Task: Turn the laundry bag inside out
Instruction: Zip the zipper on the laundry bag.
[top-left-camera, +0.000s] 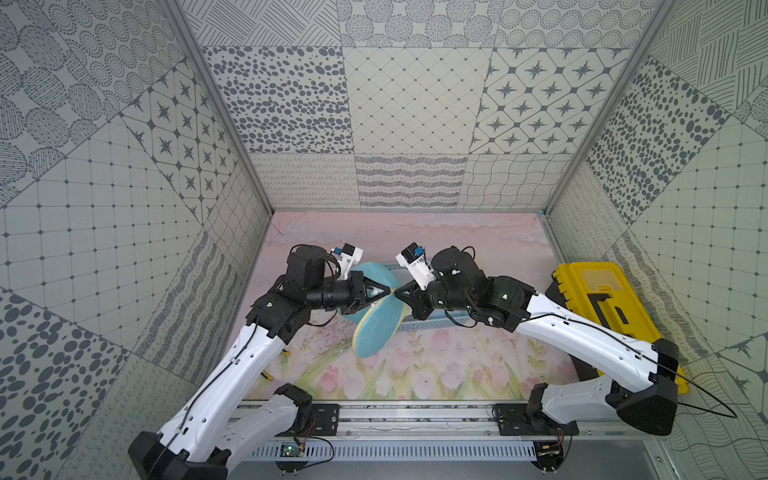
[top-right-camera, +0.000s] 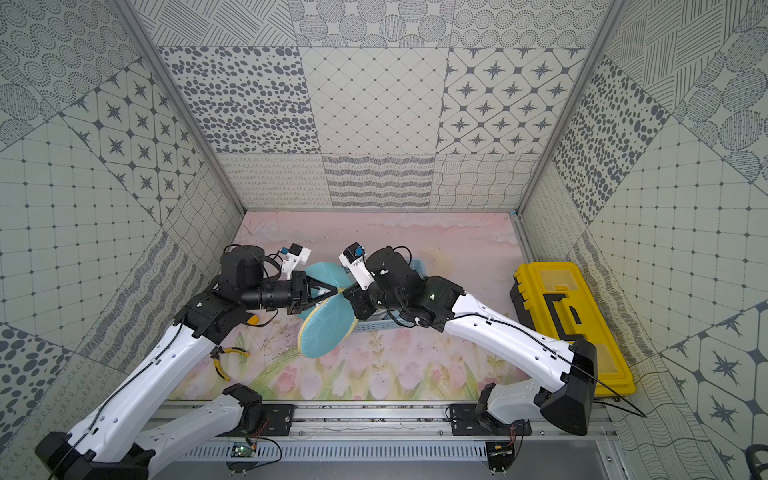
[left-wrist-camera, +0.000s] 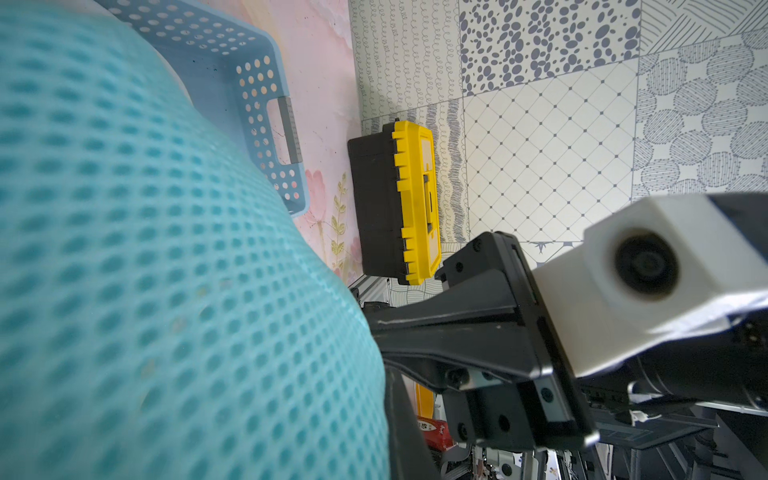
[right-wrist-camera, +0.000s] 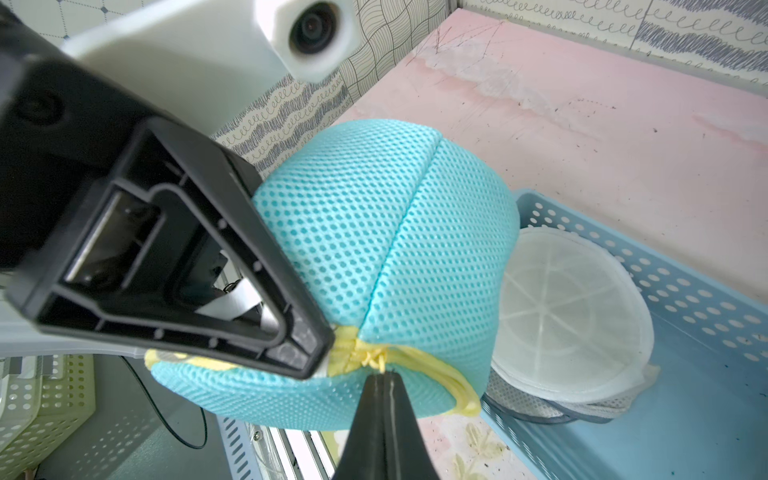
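Pinching at the bag mouth, both arms tip to tip above the counter (top-left-camera: 457, 365).

Yellow toolbox (top-left-camera: 598, 299) sits well off on the outer side of the right pincer (top-left-camera: 397, 294), not in play. Blue perforated basket (right-wrist-camera: 706, 415) lies under and behind the right pincer, with a white domed mesh item (right-wrist-camera: 569, 316) in it.

Teal mesh laundry bag (top-left-camera: 374, 332) is off the counter, hanging between and below the two pincers with its yellow trim (right-wrist-camera: 457, 392) across the middle.

Left pincer (top-left-camera: 386, 292) is clenched on the bag's rim. In the right wrist view, trim shows on either side of its tips. Right pincer is clenched too, tips closed right against the yellow knot (right-wrist-camera: 361, 353). Can't tell whether any fabric is actually caught between them.

Judgement: early, inversion not begun, the bag reads as a closed dome.

To do it well:
- Check the right has one rim layer, not both.
- Draw the pincers apart to open the mouth.
- Keep the left as anchor and feed the bag's base through.
- Go slow, the frayed trim may slip.
- Stay clear of the basket rim below.
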